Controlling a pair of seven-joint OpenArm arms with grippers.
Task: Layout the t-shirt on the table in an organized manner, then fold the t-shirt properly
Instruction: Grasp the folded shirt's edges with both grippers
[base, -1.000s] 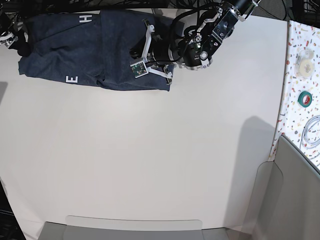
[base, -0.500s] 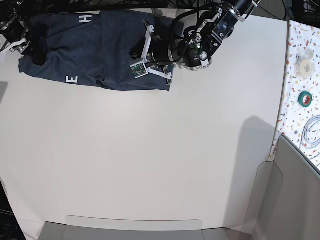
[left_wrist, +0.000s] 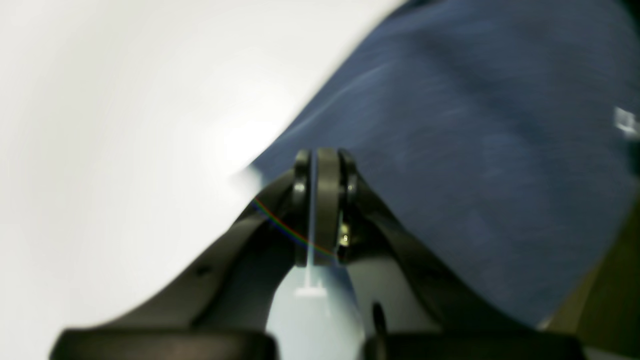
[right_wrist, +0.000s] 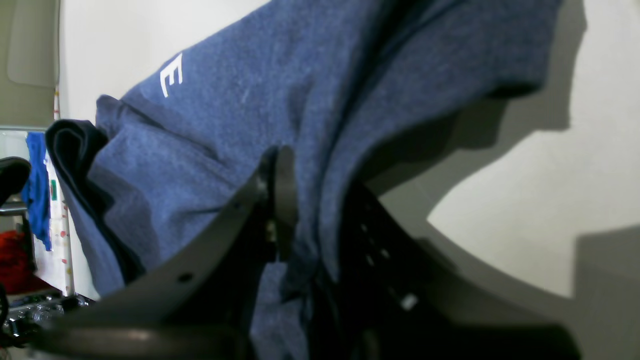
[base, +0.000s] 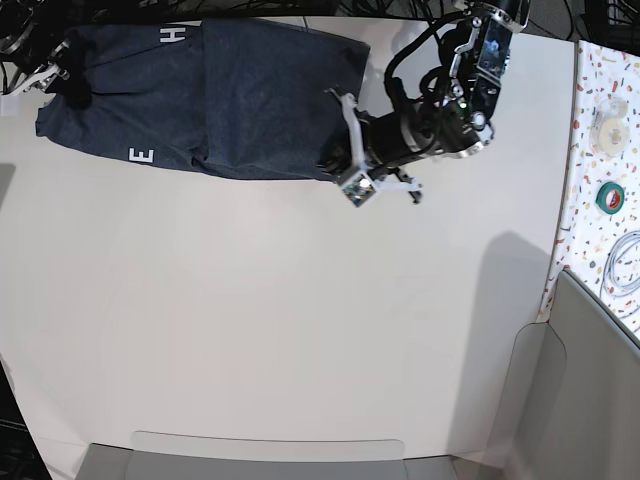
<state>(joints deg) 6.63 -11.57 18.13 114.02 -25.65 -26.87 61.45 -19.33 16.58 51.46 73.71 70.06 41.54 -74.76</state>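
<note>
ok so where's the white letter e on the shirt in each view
Base: the letter E sits at the upper left, on the near edge of the shirt.
Right wrist: the E is at upper left.
Left wrist: not in it; only plain blue cloth shows.
Shared landmark: the white table under the shirt.

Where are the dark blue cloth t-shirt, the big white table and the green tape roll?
dark blue cloth t-shirt (base: 250, 90), base view, plain middle of the cloth
big white table (base: 280, 320), base view, bare top
green tape roll (base: 609, 197), base view, its ring
</note>
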